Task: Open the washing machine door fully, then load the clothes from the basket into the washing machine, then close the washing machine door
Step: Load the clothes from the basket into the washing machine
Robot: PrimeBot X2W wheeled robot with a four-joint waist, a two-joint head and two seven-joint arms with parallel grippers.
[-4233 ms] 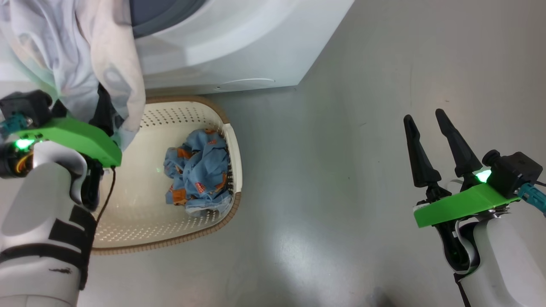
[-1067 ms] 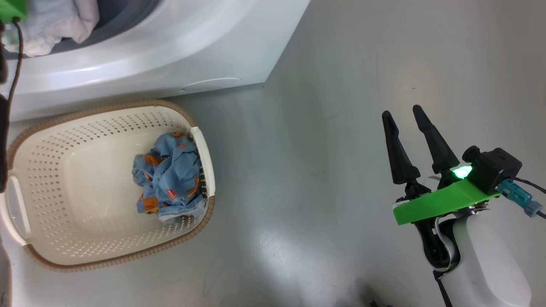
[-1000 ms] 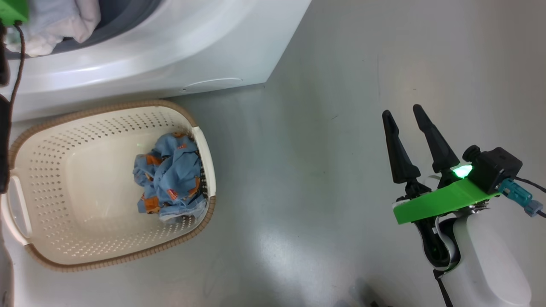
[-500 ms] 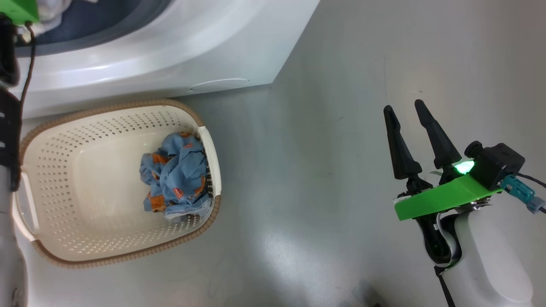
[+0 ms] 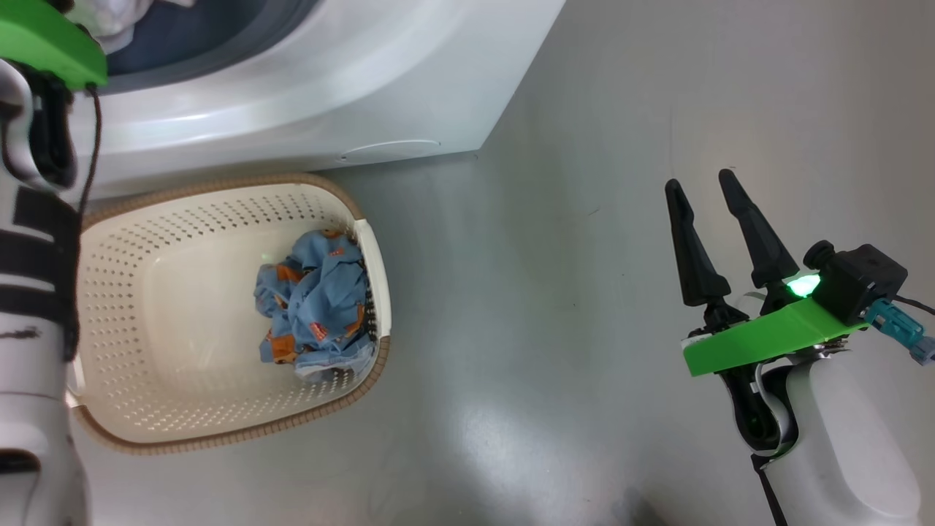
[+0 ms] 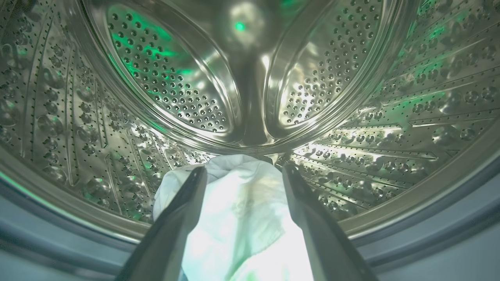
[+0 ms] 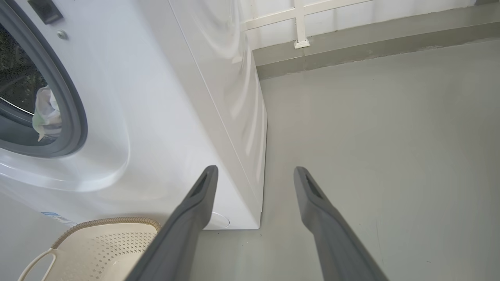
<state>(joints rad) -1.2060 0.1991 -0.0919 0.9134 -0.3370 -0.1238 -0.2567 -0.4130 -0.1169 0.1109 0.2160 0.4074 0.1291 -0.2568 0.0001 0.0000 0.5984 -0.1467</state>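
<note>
In the left wrist view my left gripper (image 6: pixel 244 169) is open inside the washing machine's steel drum (image 6: pixel 250 78). A white garment (image 6: pixel 234 218) lies loose between and below its fingers, at the drum's front lip. The basket (image 5: pixel 219 431) stands on the floor before the washing machine (image 5: pixel 329 95), with a denim-blue garment with orange patches (image 5: pixel 314 307) crumpled against its right wall. My right gripper (image 5: pixel 701 183) hovers open and empty over the floor at the right. The washing machine door is out of view.
The left forearm (image 5: pixel 29 292) runs up the left edge, its green wrist plate (image 5: pixel 44 44) at the drum opening. Grey floor (image 5: pixel 548 329) lies between basket and right arm. A wall skirting (image 7: pixel 371 43) runs behind the machine.
My left gripper has moved up and into the drum. The head camera has shifted, so the basket and machine sit further left. The right gripper is unchanged.
</note>
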